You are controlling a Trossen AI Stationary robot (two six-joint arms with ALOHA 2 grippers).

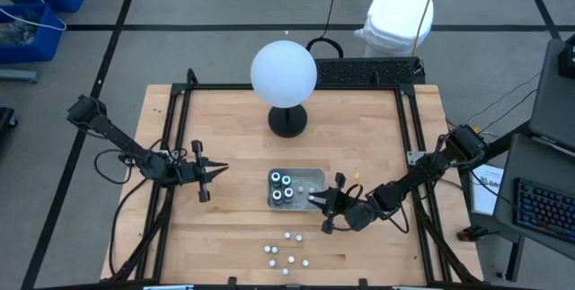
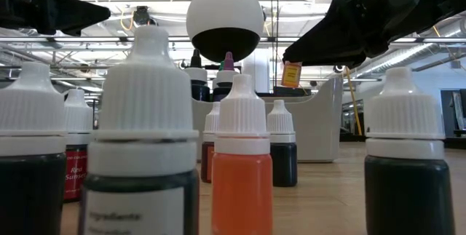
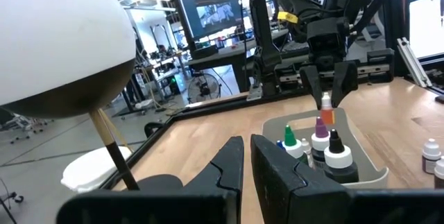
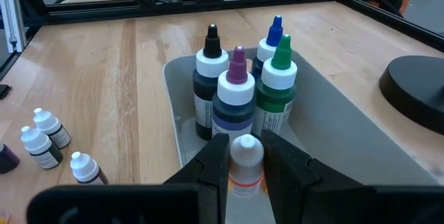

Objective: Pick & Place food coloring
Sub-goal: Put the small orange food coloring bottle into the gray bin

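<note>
Four larger food coloring bottles stand bunched together in the shallow grey tray near the middle of the tabletop: one with a black tip, one with a purple tip, one with a blue tip and one with a green tip. A fifth, smaller bottle with orange liquid and a white cap is pinched between the fingers of the right gripper, which holds it at the tray's edge, just beside the four standing bottles. From the left wrist camera this orange bottle shows between the right gripper's fingers above the tray.

Eight small white-capped bottles stand loose on the tabletop nearer the front edge, well apart from the tray. In the low view seven of them can be counted up close, among them an orange one and several dark ones; a red label on one at the left begins with "Red", and a front bottle's label reads "Ingredients".

The left gripper waits over the tabletop to the left of the tray, its fingers nearly pressed together with only a thin gap and nothing between them.

A white globe lamp on a black round base stands behind the tray.
</note>
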